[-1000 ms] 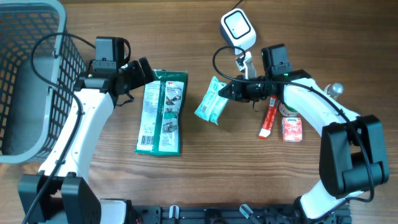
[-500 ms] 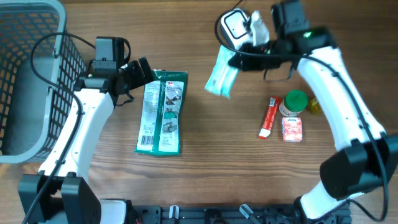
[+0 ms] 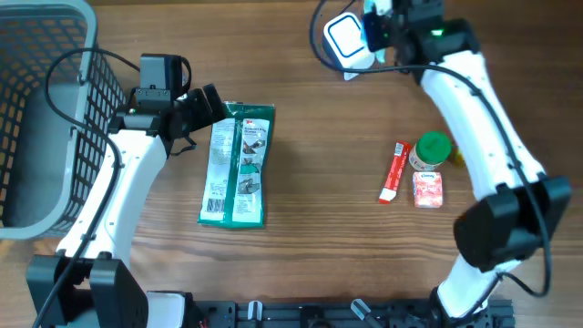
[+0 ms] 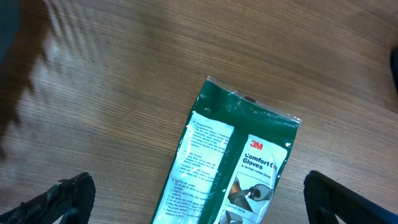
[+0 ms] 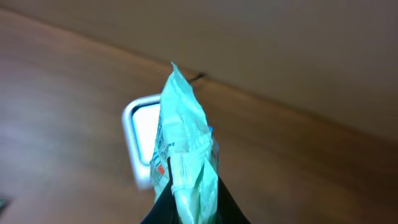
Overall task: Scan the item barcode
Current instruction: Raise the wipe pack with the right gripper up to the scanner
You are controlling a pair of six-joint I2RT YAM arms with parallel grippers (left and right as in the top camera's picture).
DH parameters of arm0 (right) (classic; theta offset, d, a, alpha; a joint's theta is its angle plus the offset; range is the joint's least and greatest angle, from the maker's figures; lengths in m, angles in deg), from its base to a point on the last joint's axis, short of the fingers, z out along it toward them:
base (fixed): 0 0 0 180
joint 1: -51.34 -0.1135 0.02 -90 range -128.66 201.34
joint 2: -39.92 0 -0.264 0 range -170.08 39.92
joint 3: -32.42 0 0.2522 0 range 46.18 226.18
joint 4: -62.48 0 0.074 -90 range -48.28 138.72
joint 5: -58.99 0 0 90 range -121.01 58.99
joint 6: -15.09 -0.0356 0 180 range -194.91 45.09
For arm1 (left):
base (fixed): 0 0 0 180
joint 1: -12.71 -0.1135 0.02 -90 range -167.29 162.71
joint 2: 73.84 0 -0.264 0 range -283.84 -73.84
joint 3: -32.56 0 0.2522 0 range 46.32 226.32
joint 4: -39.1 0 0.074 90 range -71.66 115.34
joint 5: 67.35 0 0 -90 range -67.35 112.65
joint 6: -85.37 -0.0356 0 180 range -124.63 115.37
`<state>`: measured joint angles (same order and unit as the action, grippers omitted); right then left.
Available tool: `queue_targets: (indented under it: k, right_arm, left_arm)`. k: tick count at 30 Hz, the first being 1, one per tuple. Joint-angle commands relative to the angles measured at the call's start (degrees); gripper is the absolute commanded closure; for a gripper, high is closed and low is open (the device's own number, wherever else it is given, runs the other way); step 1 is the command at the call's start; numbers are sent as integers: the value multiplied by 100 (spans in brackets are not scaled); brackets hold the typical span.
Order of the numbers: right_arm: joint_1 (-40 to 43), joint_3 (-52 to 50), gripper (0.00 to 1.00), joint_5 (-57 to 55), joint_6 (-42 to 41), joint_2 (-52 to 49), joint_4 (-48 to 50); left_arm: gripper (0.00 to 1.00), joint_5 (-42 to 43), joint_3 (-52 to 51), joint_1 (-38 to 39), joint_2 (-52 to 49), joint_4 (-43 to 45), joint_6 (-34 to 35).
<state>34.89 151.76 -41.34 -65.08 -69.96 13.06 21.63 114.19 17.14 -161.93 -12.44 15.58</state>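
R gripper (image 5: 186,202) jaws clamped on pale-green packet (image 5: 184,146), held up right by scanner (image 5: 139,146) at worktop far edge. L gripper (image 4: 199,194) jaws wide apart over green gloves pack (image 4: 233,155).

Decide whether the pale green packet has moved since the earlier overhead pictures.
Yes. The packet went from right of the gloves pack up to the scanner at the far edge, held in the right claw.

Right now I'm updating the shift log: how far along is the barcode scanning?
Done: the right jaws grip the pale green plastic packet, lifted. In hand: it hangs by the white square scanner. Left: no read is visible; the dark green glove pack lies on the wooden table.
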Motion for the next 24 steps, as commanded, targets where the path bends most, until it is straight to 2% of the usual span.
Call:
queue_targets:
  k: [1, 4, 8, 13, 19, 24]
  right_arm:
    - [-455, 42, 96, -1528, 857, -442, 726]
    - [-785, 44, 95, -2675, 1545, -841, 1582]
    - [-949, 44, 96, -3388, 2175, -1392, 2345]
    - [-1075, 42, 96, -3298, 2153, -1939, 2363]
    - [-1303, 42, 95, -2463, 2140, -2181, 2243]
    - [-1397, 42, 94, -1947, 1692, -2190, 1919]
  left_arm:
    - [0, -57, 31, -20, -24, 0, -31]
    - [0, -57, 31, -20, -24, 0, -31]
    - [0, -57, 31, -20, -24, 0, -31]
    - [0, -57, 31, -20, -24, 0, -31]
    - [0, -57, 31, -20, -24, 0, -31]
    - [0, -57, 31, -20, -24, 0, -31]
